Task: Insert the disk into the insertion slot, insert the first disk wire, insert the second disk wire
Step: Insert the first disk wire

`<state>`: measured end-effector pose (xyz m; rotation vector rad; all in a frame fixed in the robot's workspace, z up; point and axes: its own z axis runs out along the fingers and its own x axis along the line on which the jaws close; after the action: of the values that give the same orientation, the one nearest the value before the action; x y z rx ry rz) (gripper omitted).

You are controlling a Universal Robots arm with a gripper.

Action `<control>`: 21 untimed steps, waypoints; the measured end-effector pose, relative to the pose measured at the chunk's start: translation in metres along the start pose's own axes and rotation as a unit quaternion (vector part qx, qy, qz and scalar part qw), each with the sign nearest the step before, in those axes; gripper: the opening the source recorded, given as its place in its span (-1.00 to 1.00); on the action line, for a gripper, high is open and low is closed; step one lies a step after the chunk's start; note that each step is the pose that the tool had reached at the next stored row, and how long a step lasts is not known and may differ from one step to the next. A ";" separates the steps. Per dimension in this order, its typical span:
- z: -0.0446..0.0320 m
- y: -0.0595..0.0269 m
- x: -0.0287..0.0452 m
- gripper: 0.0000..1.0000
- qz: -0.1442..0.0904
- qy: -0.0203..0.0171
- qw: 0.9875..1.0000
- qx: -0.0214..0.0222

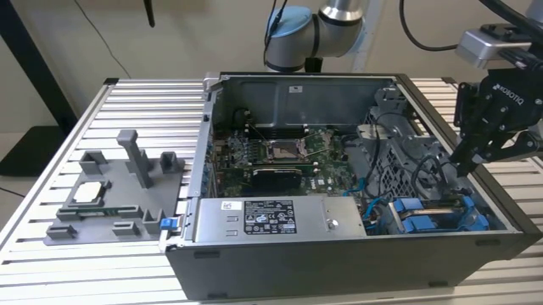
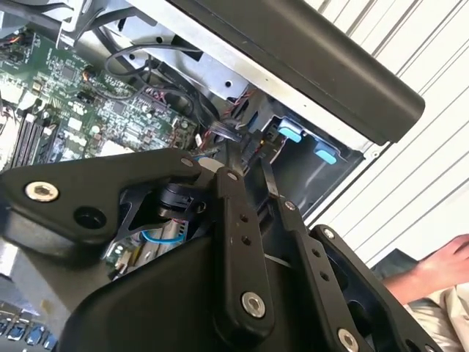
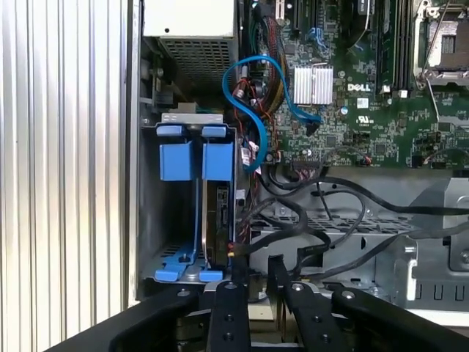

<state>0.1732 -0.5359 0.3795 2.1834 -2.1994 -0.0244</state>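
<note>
In the exterior view, the gripper (image 1: 466, 166) hangs over the open computer case (image 1: 339, 254), at the end where the slot (image 1: 405, 213) lies. The slot sits just below and ahead of the jaws, a grey metal bay with glossy blue plastic rails. This is the only arm, and its tips are already near the bay.

In the second wrist view, the gripper (image 2: 236, 147) has its black, matt, bolted links drawn close together. A small dark wire plug (image 2: 222, 132) sits right at the tips, trailing thin wires. I judge that it is not pinched there, though the tips themselves are partly hidden. Beyond the tips is the slot (image 2: 308, 169) with its pale blue tabs. Off to one side of the jaws a person's hand (image 2: 440, 264) rests outside the case.

In the first wrist view, the gripper (image 3: 256, 268) shows a narrow gap between its jaws, with the wire plug (image 3: 233, 253) at one tip. Straight ahead is the slot (image 3: 172, 220). The disk (image 3: 218, 213) stands on edge inside it, looking fully seated. Its long axis runs away from the jaws toward the square blue tabs, so its near end almost meets the plug. Loose black wires (image 3: 330, 220) curve off to the side over perforated grey metal.
</note>
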 end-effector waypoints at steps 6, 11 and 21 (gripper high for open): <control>0.0006 -0.0013 0.0026 1.00 -0.003 0.000 1.000 0.000; 0.0050 -0.0018 0.0028 1.00 -0.008 0.000 1.000 0.001; 0.0097 -0.0020 0.0027 -1.00 -0.017 -0.003 1.000 0.012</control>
<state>0.1748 -0.5388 0.3698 2.2378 -2.1767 -0.0055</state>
